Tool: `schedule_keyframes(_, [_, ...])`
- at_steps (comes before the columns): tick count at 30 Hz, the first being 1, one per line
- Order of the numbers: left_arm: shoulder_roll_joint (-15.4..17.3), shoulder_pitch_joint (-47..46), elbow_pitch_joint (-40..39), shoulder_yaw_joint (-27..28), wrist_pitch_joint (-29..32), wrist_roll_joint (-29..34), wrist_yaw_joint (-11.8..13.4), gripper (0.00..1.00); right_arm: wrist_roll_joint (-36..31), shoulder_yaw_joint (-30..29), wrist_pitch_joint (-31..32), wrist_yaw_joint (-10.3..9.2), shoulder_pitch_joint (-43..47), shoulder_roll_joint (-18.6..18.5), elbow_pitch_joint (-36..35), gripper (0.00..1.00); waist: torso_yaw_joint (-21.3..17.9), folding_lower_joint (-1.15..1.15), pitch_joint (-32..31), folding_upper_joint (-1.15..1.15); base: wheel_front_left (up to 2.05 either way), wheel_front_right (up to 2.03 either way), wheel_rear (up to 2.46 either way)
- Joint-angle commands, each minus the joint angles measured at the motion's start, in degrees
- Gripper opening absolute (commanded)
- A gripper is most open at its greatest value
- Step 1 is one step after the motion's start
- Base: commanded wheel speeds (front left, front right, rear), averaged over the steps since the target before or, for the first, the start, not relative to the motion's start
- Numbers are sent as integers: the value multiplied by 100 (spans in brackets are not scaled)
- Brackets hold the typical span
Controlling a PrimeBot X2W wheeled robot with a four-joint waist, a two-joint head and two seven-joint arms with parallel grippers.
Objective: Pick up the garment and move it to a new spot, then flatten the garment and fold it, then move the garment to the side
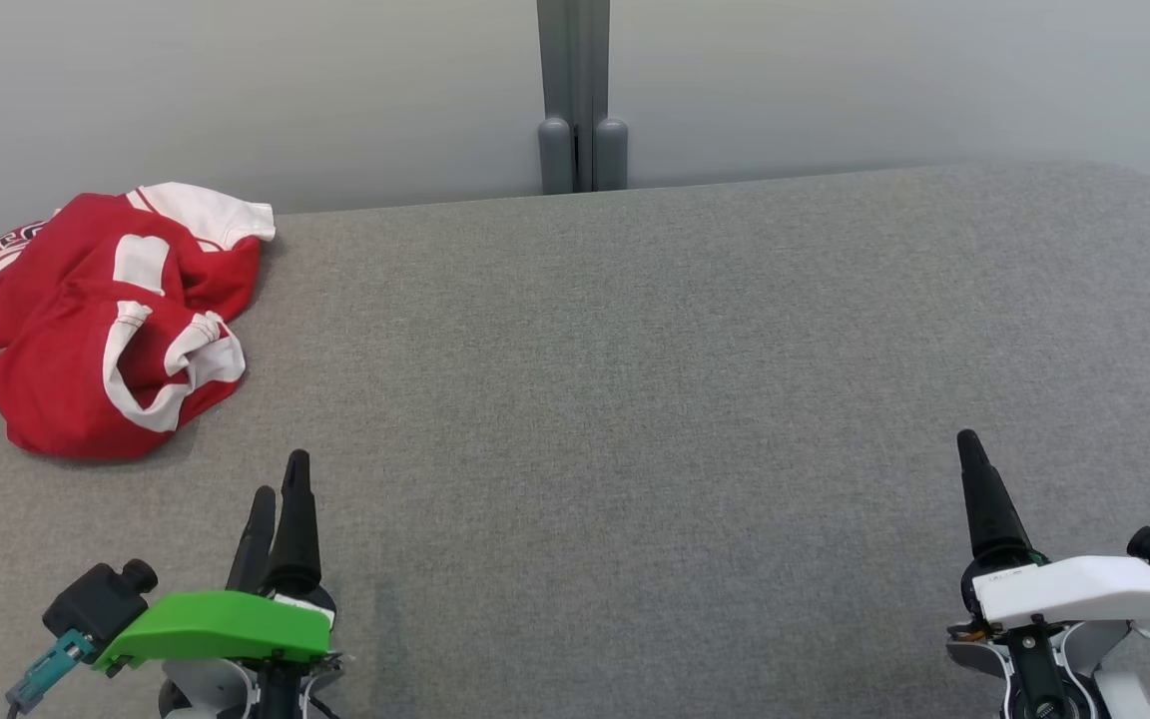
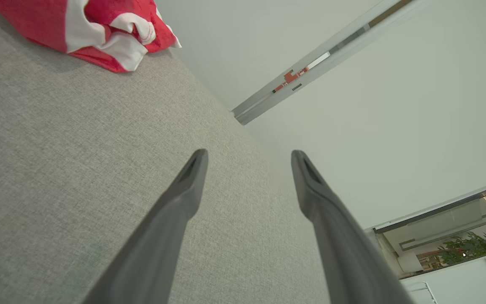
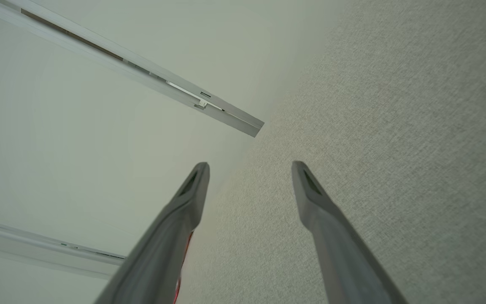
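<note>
Garment (image 1: 101, 320) was a red jersey with white panels and stripes, soft and floppy looking, lying in a crumpled heap at the far left corner of the counter (image 1: 635, 350). The counter had a grey woven fabric top with a rounded end. Looked to me like nothing was done yet: no pickup, no flattening, no fold, so the whole job was left. Left claw (image 1: 281, 474) sat near the heap but not touching it, fingers apart and empty. Right claw (image 3: 249, 165) was well apart from it, also spread wide, holding nothing.
</note>
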Motion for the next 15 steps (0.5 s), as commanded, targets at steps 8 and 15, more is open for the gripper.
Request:
schedule_keyframes(8, [47, -106, -16, -137, -201, 1232, 161, 100, -1057, 122, -207, 14, 22, -45, -141, 100, 0, 0, -5, 0, 0, 0, 0])
schedule_keyframes(15, [52, -39, 24, -188, -320, 1901, 235, 100, -1821, 223, -325, 15, 38, -49, -119, 100, 5, 0, -9, 0, 0, 0, 0])
